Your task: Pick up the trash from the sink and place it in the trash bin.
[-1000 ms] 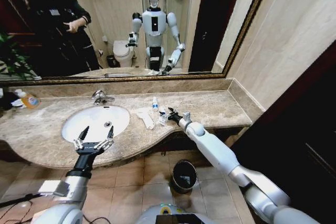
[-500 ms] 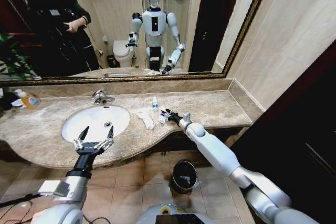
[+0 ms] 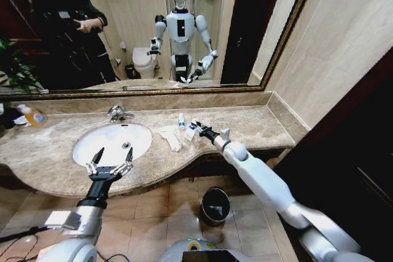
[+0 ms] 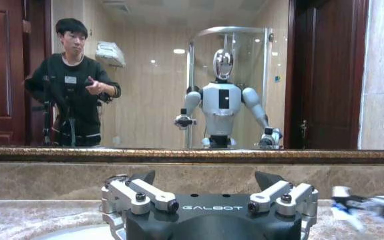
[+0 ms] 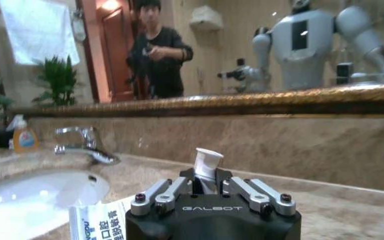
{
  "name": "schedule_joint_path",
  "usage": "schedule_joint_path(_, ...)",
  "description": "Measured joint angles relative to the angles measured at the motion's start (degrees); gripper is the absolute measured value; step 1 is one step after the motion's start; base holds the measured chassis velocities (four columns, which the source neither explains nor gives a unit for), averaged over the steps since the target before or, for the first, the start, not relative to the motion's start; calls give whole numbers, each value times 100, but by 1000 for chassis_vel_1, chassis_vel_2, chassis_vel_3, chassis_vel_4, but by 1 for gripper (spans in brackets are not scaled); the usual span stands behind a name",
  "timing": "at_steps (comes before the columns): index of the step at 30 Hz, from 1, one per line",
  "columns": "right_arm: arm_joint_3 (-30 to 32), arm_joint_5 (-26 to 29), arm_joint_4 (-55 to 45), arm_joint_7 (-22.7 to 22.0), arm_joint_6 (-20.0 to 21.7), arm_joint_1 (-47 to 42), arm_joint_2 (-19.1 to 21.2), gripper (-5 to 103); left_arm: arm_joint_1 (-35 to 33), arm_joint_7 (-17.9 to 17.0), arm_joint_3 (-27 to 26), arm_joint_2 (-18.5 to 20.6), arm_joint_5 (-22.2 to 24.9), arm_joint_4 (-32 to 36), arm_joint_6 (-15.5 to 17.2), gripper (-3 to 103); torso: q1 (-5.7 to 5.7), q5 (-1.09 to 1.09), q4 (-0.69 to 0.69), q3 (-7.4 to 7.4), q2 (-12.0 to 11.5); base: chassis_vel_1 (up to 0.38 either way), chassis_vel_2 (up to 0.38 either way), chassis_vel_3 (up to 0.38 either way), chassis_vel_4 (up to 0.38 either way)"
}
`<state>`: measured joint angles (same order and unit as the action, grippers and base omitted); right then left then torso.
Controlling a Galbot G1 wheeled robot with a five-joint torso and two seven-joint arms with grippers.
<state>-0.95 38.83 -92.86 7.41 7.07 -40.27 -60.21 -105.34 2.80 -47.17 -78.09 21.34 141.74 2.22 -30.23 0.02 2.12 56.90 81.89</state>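
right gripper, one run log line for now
right gripper: shut on small white tube, above counter | left gripper: open, over sink front rim

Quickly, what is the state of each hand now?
Left hand: open, empty, over the sink's front rim.
Right hand: closed on a small white tube.

Warm indoor light, fairly even, from ceiling lamps seen as bright spots in the mirror point(image 4: 178, 51). Head view has strong wide-angle bending: mirror frame and wall lines curve toward the edges, corners go dark, especially lower right. Soft glare on the sink point(image 3: 112, 142) bowl and on the glossy marble desk point(image 3: 245, 124). Left wrist view is sharp at centre, blurred at its lower right. Right wrist view is dimmer, orange-tinted, with a soft background.
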Motion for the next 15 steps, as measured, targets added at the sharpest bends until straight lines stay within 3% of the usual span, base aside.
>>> schedule_joint_path(4,524,316,-917,-143,107,-921,619,19,0,0,0,0,0,0,0,100,0,0,-1,0,0,0,0,0,0)
schedule_joint_path(8,1016,316,-1454,-101,59,-1643,875,19,0,0,0,0,0,0,0,100,1,0,-1,0,0,0,0,0,0)
schedule_joint_path(15,1674,61,-1990,-180,-242,-2835,770,19,0,0,0,0,0,0,0,100,1,0,0,-1,0,0,0,0,0)
